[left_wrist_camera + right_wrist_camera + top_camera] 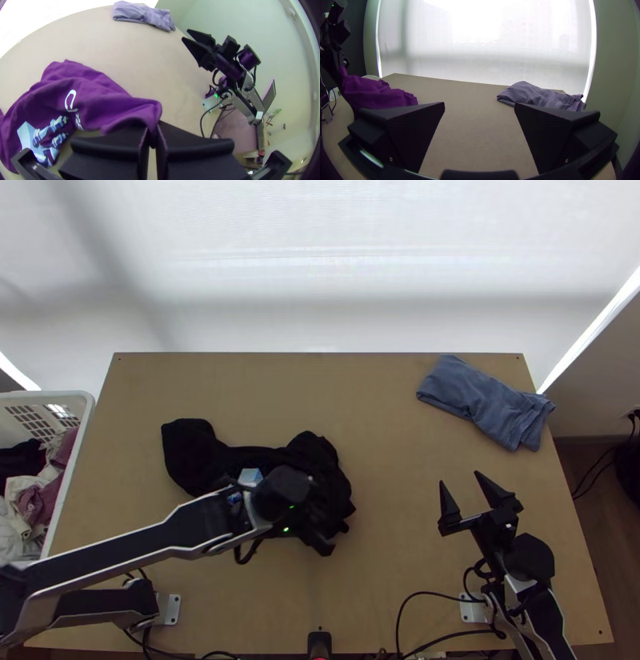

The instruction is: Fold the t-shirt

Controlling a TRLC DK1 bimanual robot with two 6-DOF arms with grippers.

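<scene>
T-shirt pinched, nowhere near folded
I've got the left tool (152, 133) closed on a bit of the t-shirt (90, 90), the rest lying bunched on the desk (376, 420), left of the middle, print partly showing. Right tool (479, 107) is wide and empty, well apart from it. I'd call this the spreading-out step, no neat folds yet. Next move, I reckon: bring the right one over, grab another edge, then pull the thing flat.

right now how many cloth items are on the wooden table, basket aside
2: a bunched dark purple printed t-shirt, mostly left of centre, held by the left black pincer; a folded blue-grey cloth near the far right corner. More could hide beneath.
</scene>
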